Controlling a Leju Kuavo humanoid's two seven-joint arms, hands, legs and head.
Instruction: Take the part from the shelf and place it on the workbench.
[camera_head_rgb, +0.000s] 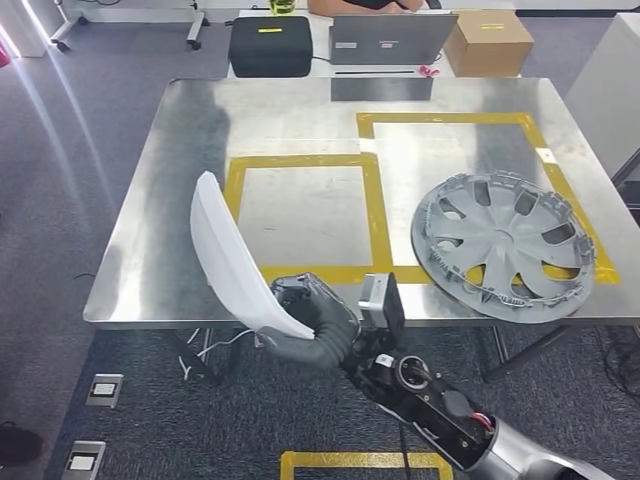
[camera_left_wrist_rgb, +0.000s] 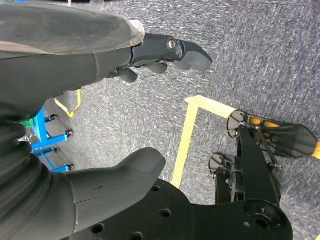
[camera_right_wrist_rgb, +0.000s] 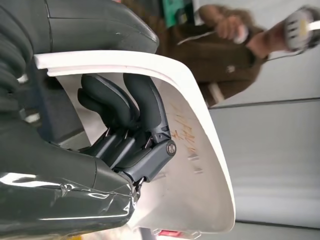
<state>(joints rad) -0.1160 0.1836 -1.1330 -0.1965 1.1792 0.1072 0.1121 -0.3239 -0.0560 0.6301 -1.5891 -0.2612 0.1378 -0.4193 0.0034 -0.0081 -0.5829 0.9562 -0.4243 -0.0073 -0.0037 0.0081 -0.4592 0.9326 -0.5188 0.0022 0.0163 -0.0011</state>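
The part is a white curved shell (camera_head_rgb: 226, 250), held tilted above the front edge of the steel workbench (camera_head_rgb: 181, 130). My right hand (camera_head_rgb: 309, 320) grips its lower end, with the arm coming in from the lower right. In the right wrist view the dark fingers (camera_right_wrist_rgb: 128, 110) curl against the shell's inner face (camera_right_wrist_rgb: 203, 170) and the thumb lies on the outer side. My left hand (camera_left_wrist_rgb: 75, 65) hangs over the grey carpet with its fingers (camera_left_wrist_rgb: 162, 52) apart from the thumb (camera_left_wrist_rgb: 113, 180), holding nothing.
A grey wheel cover (camera_head_rgb: 502, 240) lies in the right yellow-taped square. The left taped square (camera_head_rgb: 302, 215) is bare. A black case (camera_head_rgb: 270, 45), a laptop (camera_head_rgb: 389, 38) and a cardboard box (camera_head_rgb: 488, 42) stand behind the bench. A person's brown sleeve (camera_right_wrist_rgb: 211, 55) is close by.
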